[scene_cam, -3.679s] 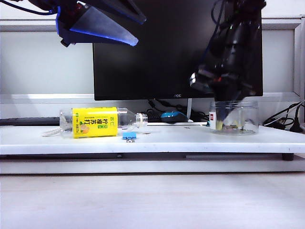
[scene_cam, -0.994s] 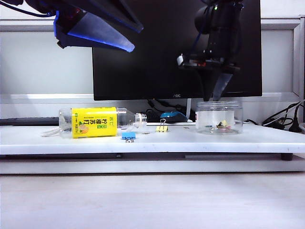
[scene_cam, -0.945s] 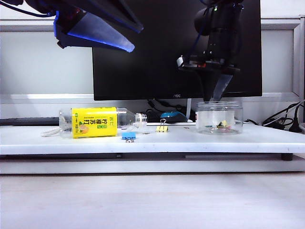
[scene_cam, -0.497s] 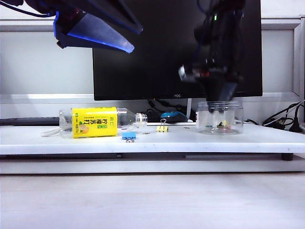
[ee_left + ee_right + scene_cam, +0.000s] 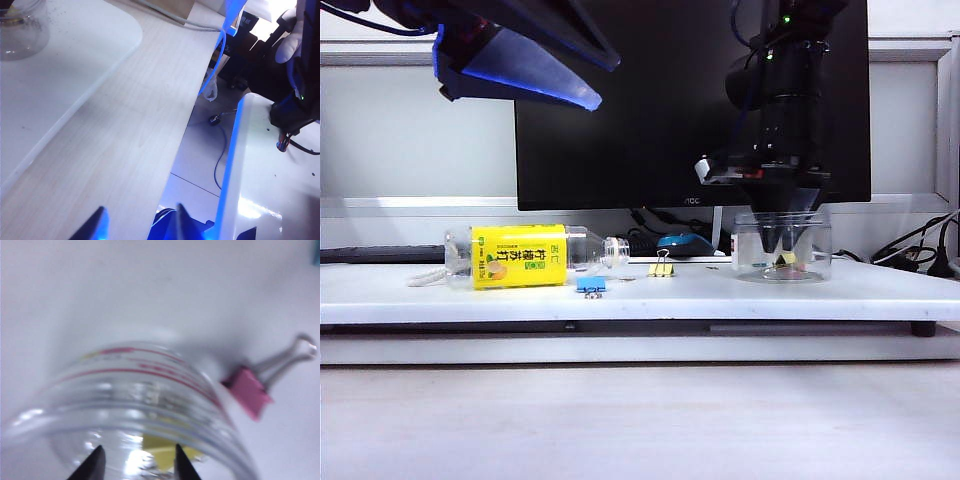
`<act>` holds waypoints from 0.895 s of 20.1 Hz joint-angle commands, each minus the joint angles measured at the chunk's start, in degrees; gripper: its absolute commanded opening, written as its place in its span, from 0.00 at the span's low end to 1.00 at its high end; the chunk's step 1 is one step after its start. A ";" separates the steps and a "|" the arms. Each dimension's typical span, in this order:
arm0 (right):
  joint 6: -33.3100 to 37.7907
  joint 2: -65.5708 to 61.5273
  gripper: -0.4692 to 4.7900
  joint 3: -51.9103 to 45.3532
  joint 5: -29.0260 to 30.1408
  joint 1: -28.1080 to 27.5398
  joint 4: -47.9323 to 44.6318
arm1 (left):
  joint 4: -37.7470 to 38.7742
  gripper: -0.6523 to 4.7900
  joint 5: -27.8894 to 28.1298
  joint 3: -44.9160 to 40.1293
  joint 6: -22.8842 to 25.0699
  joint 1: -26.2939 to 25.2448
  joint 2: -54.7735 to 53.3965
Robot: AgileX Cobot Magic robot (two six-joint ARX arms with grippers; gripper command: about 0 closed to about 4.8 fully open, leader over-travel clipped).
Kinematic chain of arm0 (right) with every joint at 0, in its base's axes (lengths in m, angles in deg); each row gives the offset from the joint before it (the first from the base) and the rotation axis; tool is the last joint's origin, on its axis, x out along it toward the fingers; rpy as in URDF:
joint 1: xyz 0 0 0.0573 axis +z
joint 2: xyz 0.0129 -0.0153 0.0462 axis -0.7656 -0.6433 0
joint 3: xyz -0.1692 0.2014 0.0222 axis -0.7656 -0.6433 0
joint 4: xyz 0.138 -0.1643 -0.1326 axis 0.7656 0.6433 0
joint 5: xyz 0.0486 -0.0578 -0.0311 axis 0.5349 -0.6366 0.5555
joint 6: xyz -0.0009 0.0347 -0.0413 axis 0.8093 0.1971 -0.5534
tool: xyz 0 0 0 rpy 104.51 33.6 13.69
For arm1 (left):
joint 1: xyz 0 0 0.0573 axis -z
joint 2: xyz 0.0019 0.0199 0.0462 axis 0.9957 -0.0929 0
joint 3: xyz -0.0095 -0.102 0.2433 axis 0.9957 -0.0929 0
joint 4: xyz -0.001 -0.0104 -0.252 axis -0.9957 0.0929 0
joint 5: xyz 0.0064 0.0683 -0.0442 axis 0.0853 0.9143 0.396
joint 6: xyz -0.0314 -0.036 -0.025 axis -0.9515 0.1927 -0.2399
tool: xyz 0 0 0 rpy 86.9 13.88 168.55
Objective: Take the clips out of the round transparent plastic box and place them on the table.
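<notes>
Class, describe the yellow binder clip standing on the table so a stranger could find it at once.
Start at the black monitor. On the white table below it stands the yellow binder clip, beside the bottle mouth. Unlike the blue clip nearby, it is yellow with raised wire handles.

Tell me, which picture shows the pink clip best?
The right wrist view: the pink clip lies there large, beside the round transparent plastic box, silver handles plain. The exterior view barely hints at it behind the box; the left wrist view misses it.
</notes>
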 commanded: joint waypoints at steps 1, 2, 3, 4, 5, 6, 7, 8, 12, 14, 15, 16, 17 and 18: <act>-0.24 0.22 0.43 0.13 -4.83 0.02 -0.35 | -0.55 0.46 -0.02 0.00 0.24 0.02 0.11; -0.24 0.22 0.43 0.13 -4.96 0.00 -0.46 | -0.55 0.46 -0.02 0.00 0.24 0.02 0.11; -0.26 0.22 0.43 0.13 -4.96 0.00 -0.68 | -0.55 0.46 -0.02 0.00 0.26 0.02 0.11; -0.28 0.20 0.43 0.13 -4.96 0.00 -0.90 | -0.55 0.46 -0.02 0.00 0.24 0.02 0.11; -0.26 0.20 0.43 0.13 -4.94 0.00 -1.05 | -0.55 0.46 -0.02 0.00 0.24 0.02 0.11; -0.26 0.17 0.43 0.13 -4.94 0.00 -1.05 | -0.55 0.46 -0.02 0.00 0.24 0.02 0.11; -0.24 0.17 0.43 0.09 -4.70 -0.02 -1.05 | -0.55 0.46 -0.02 0.00 0.24 0.02 0.11; -0.24 0.17 0.43 -0.22 -4.31 -0.15 -1.11 | -0.52 0.46 -0.04 0.00 0.24 0.02 0.11; -0.35 0.15 0.43 -4.37 -3.76 -0.76 -1.68 | -0.42 0.46 -0.04 0.00 0.22 0.02 0.11; -0.52 0.15 0.43 -6.32 -3.85 -1.01 -2.32 | -0.35 0.46 -0.04 0.00 0.24 0.02 0.11; -0.52 0.17 0.43 -6.80 -3.82 -1.01 -2.54 | -0.37 0.46 -0.04 0.00 0.24 0.02 0.11; -0.50 0.17 0.40 -6.84 -3.85 -1.01 -2.54 | -0.39 0.46 -0.04 0.00 0.24 0.02 0.11; -0.50 0.17 0.35 -6.84 -3.78 -1.01 -2.54 | -0.39 0.46 -0.04 0.00 0.24 0.02 0.11; -0.50 0.17 0.30 -6.84 -3.65 -0.98 -2.40 | -0.39 0.46 -0.04 0.00 0.22 0.02 0.11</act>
